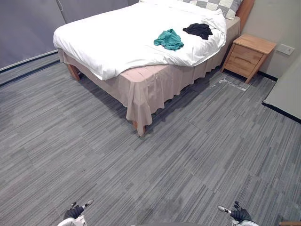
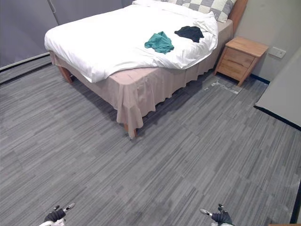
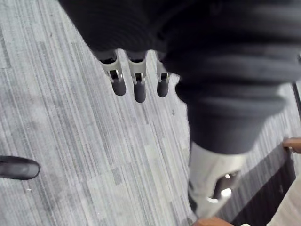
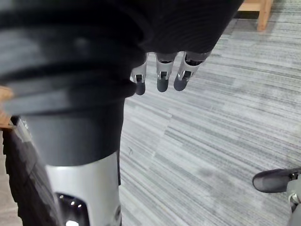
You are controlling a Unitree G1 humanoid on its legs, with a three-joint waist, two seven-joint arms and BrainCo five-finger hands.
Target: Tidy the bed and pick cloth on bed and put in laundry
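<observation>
A bed (image 1: pixel 141 80) with a white duvet and a pink skirt stands at the far side of the room. A teal cloth (image 1: pixel 168 40) lies crumpled on the duvet near its right side. A black cloth (image 1: pixel 198 30) lies just beyond it, closer to the pillows. My left hand (image 1: pixel 75 212) hangs low at the bottom left, far from the bed, fingers (image 3: pixel 136 87) relaxed and holding nothing. My right hand (image 1: pixel 239 214) hangs at the bottom right, its fingers (image 4: pixel 162 80) also relaxed and empty.
A wooden nightstand (image 1: pixel 249 55) stands right of the bed by the wall. A checkered pillow (image 1: pixel 221 5) rests at the headboard. Grey striped carpet (image 1: pixel 155 169) stretches between me and the bed. A grey wall panel (image 1: pixel 28 28) runs along the left.
</observation>
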